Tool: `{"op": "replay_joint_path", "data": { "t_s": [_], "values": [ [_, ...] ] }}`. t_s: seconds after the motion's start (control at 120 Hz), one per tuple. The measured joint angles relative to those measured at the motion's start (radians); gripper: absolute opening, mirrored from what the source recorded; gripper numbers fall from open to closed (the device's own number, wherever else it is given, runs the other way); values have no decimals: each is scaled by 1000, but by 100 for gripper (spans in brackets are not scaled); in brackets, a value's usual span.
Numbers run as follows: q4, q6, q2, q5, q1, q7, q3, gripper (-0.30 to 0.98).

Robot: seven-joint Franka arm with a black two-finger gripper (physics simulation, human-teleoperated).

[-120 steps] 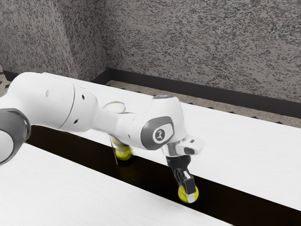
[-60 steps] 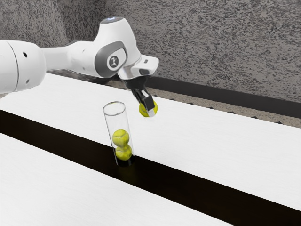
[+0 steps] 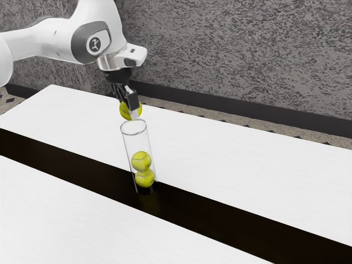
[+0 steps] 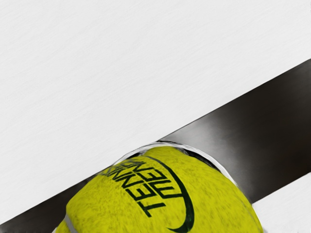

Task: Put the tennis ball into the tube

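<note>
- In the exterior view, a round emblem marked the arm (image 3: 94,44), too small to read.
- There the gripper (image 3: 131,111) was closed on the tennis ball (image 3: 125,109), its jaws parted by the ball's width.
- The ball hung just above the mouth of the upright clear tube (image 3: 141,144), where two more balls (image 3: 141,161) sat stacked.
- In the wrist view, the held ball bore dark letters, "TENNI" and "MEN", word ends unclear, beside a curved stroke; the tube's rim showed beyond it.
</note>
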Motion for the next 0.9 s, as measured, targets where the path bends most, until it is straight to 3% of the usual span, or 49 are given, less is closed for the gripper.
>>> {"op": "replay_joint_path", "data": {
  "t_s": [0.342, 0.65, 0.9],
  "values": [
    [7, -26, 0, 0, -1, 6, 1, 61],
    [122, -69, 10, 103, -37, 17, -29, 67],
    [237, -121, 52, 129, -30, 51, -29, 68]
  ]
}}
